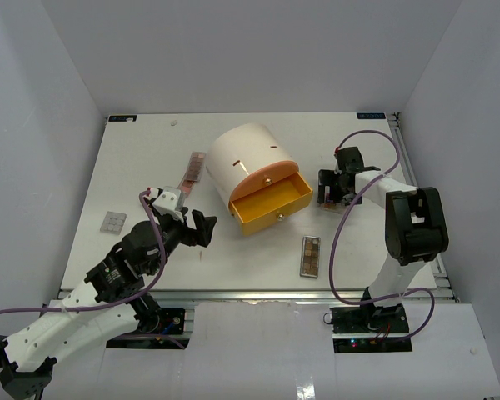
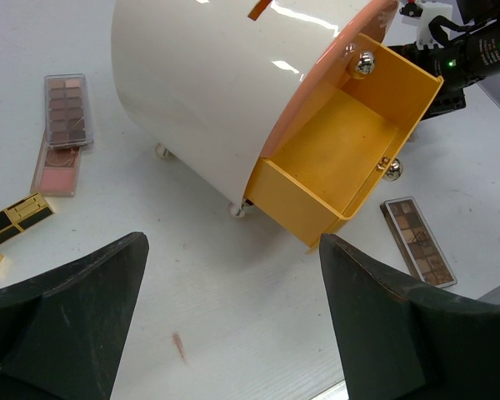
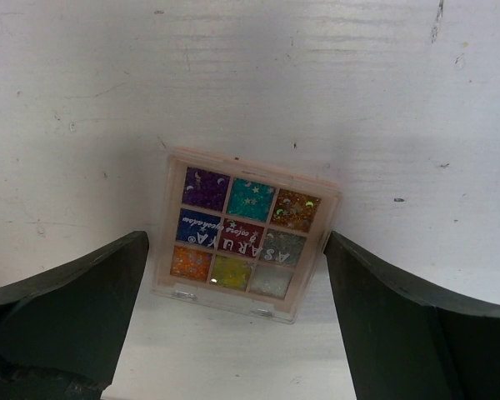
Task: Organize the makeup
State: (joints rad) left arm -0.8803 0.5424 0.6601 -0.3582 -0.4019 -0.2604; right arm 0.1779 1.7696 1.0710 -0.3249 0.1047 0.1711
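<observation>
A small square glitter eyeshadow palette point(image 3: 243, 225) with nine coloured pans lies flat on the white table. My right gripper point(image 3: 235, 250) is open above it, with one finger on each side and a small gap to the left one only. In the top view that gripper point(image 1: 327, 190) is just right of the open drawer. A long brown palette point(image 1: 310, 255) lies near the front edge. A brown palette point(image 2: 67, 110), a pink one point(image 2: 57, 171) and a gold-and-black bar point(image 2: 17, 217) lie left of the cylinder. My left gripper point(image 2: 233, 325) hangs open over bare table and holds nothing.
The big cream cylinder point(image 1: 250, 158) stands mid-table with its yellow drawer point(image 1: 271, 204) pulled out toward the front. A small grey square palette point(image 1: 112, 221) lies at the far left. White walls close in the table on three sides.
</observation>
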